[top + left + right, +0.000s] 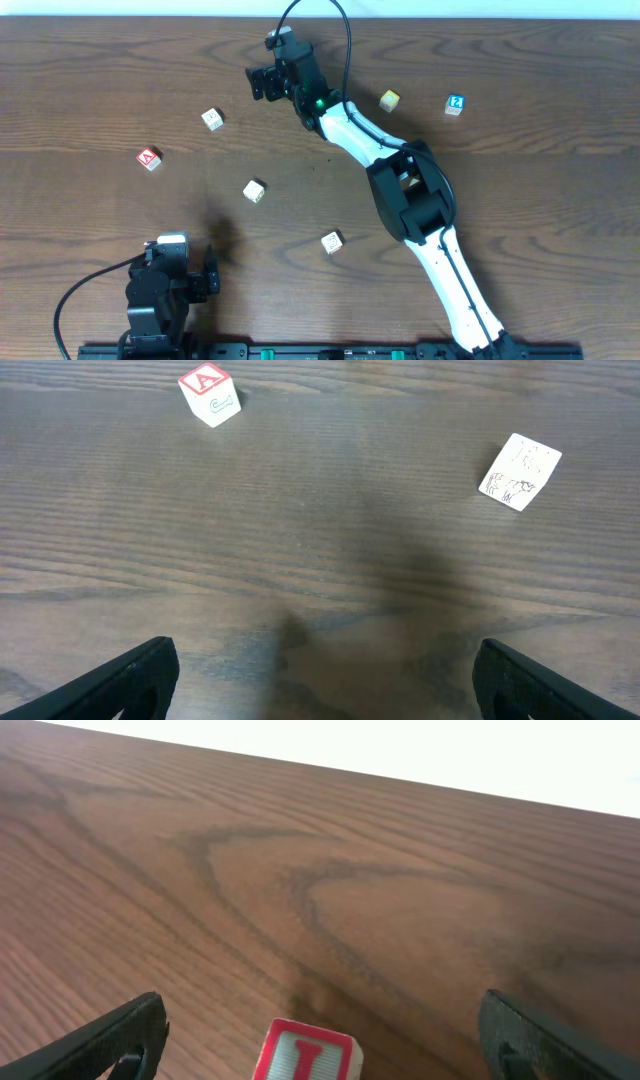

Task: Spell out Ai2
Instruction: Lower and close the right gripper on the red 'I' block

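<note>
Right wrist view shows the red I block [306, 1055] resting on the bench [350, 870] between the wide-spread right fingers [115, 1042], ungripped. Picking up I seems in hand: next, lower and close squarely. Left fingers [125, 682] hang wide, idle.

A: Overhead?
B: High, straight down on the whole table [560, 200], red A block [149, 158] included.
A: Wrists?
B: Left: low, close, facing that block. Right: low, well beyond it, facing the table's far edge.

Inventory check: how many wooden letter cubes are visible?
7: red A cube left; white cubes back-left, centre, front-centre; yellow cube, blue cube back-right; red I cube, hidden overhead, in right-wrist view.
</note>
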